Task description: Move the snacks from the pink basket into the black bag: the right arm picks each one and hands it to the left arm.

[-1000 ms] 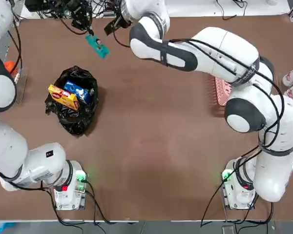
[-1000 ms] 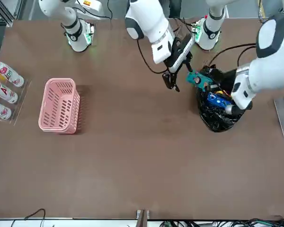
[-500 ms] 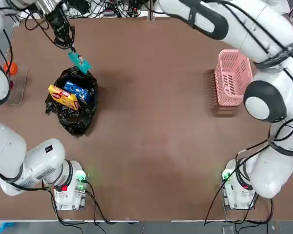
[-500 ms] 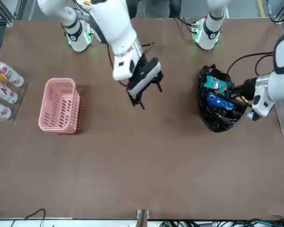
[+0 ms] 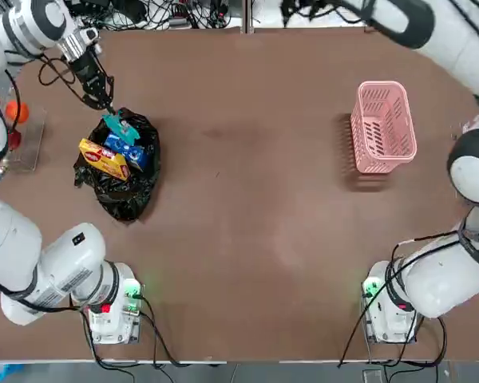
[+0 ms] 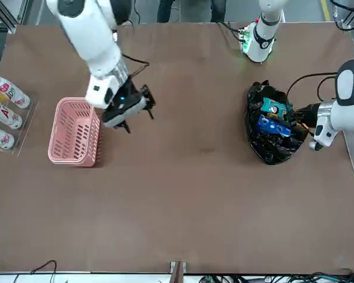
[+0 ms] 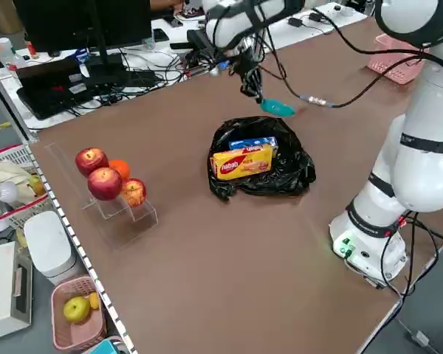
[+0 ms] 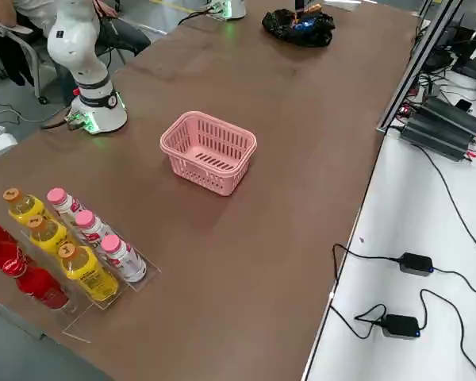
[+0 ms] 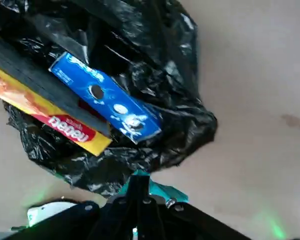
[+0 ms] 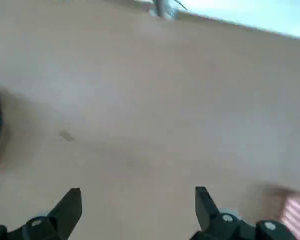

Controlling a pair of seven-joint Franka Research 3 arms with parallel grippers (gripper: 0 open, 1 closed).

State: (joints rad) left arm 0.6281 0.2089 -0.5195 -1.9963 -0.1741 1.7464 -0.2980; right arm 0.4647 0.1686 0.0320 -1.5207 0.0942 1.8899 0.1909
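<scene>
My left gripper is shut on the slim teal-blue packet and holds it just over the far rim of the black bag. The blue-and-white pouch and the yellow packet lie in the bag's open mouth. In the left wrist view the teal packet sits between my fingers above the bag. My right gripper hangs open and holds nothing, just beside the pink basket. The basket has no snacks in it.
Bottles stand in a rack beyond the basket at the table's right edge. Red and orange fruits sit on a clear stand at the left edge. Cables run along the far edge.
My right arm has swung away from the far-left handover spot back toward the pink basket. My left gripper has carried the teal packet down to the bag's rim.
</scene>
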